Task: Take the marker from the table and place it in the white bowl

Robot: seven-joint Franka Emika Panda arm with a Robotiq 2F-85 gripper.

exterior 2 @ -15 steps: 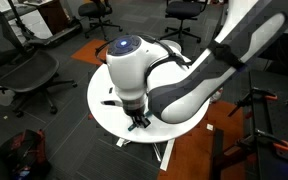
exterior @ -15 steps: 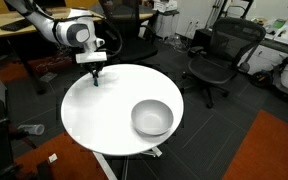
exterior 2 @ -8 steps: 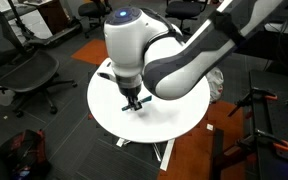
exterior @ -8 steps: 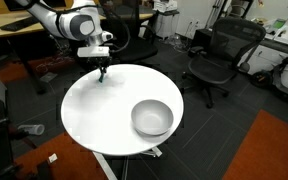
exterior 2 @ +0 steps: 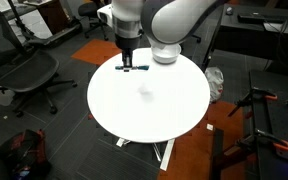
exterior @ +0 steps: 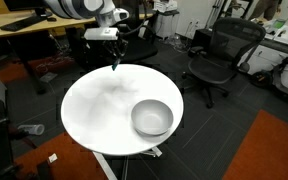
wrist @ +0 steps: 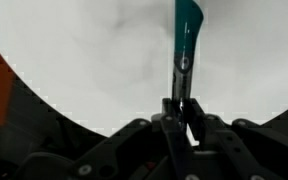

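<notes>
My gripper (exterior: 114,47) is shut on the marker (exterior: 115,62), a thin dark teal stick, and holds it in the air above the far edge of the round white table (exterior: 94,110). In an exterior view the marker (exterior 2: 134,68) sticks out sideways below the gripper (exterior 2: 128,60). In the wrist view the marker (wrist: 184,45) runs up from the closed jaws (wrist: 179,112) over the white tabletop (wrist: 74,60). The white bowl (exterior: 152,117) stands on the table's near right part, apart from the gripper. In an exterior view the bowl (exterior 2: 165,56) is partly hidden behind the arm.
Black office chairs (exterior: 216,55) stand around the table, and another chair (exterior 2: 29,75) shows in an exterior view. Wooden desks (exterior: 24,30) are behind the arm. Orange carpet (exterior: 274,150) lies on the floor. A black stand (exterior 2: 259,110) is beside the table.
The gripper has risen from the tabletop with the marker in it and moved toward the table's far edge. The bowl has not moved.
</notes>
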